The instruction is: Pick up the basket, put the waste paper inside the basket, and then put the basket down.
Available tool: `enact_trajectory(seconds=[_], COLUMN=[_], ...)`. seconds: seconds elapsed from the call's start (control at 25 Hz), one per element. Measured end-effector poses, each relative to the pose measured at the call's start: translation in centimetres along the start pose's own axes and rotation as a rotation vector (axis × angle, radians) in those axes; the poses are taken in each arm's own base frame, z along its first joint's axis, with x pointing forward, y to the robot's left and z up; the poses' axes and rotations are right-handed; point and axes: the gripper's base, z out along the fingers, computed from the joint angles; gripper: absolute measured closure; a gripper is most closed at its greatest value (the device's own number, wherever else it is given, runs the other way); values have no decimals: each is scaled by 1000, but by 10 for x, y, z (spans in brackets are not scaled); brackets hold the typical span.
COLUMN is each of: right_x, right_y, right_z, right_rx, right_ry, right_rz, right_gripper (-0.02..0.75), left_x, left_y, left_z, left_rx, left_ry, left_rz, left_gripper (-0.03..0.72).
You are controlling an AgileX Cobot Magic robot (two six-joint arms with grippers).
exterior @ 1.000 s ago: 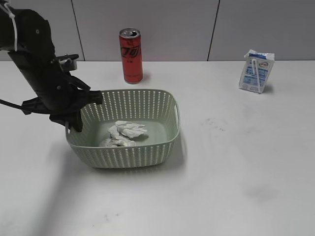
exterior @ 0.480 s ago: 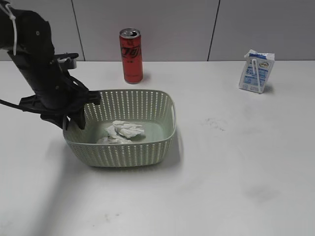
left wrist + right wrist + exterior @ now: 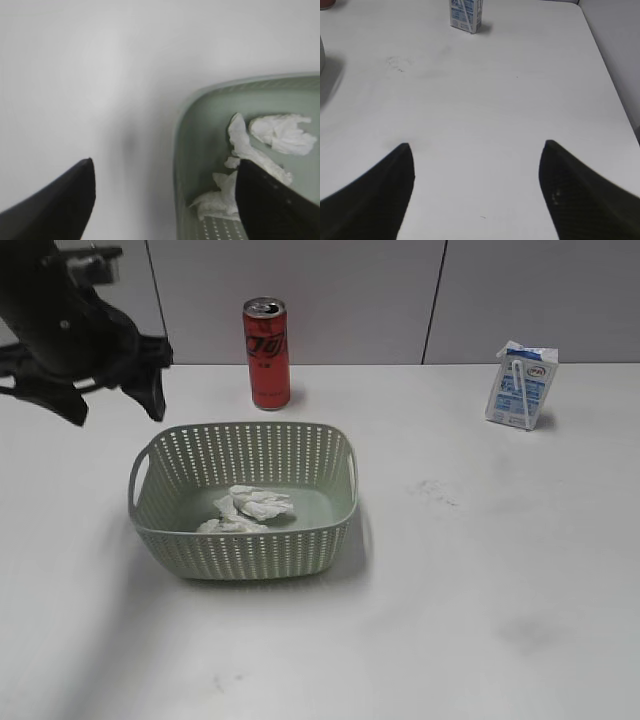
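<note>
The sage-green basket [image 3: 180, 550] rests on the white table left of centre, with the white waste paper wads [image 3: 252, 508] lying inside it. My left gripper [image 3: 115, 405] is open and empty, raised above and behind the basket's left end, clear of it. In the left wrist view the gripper [image 3: 162, 172] hangs over the basket's rim [image 3: 179, 140], with the paper wads [image 3: 270, 145] visible inside. My right gripper [image 3: 476, 152] is open and empty above bare table; it is out of the exterior view.
A red drink can [image 3: 265, 353] stands behind the basket near the wall. A blue-and-white drink carton [image 3: 522, 386] stands at the back right, also in the right wrist view [image 3: 465, 14]. The table's right edge [image 3: 610, 90] shows there.
My left gripper has let go of the basket's left end and risen up and away to the back left. The basket has settled on the table.
</note>
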Motion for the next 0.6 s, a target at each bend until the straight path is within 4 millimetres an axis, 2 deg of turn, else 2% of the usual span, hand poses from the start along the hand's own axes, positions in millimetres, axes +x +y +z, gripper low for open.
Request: enact_trajectory(seconds=[0.12,0.28,0.48,0.6], right_x=[0,0,0,0], right_y=[0,0,0,0], right_z=[0,0,0,0], right_rx=[0,0,1,1], right_ry=[0,0,0,-1], right_rz=[24,32,33,33], right_gripper=[150,150,150,150], left_x=[-5,5,30,61], left_y=[14,38,49,47], left_z=[-37,-76,-125,-152], left_rx=[-11,-45,-92,-59], left_ry=[-70,-97,-141,-200], left_rz=[8,28,59,55], left_gripper=[23,35,47,53])
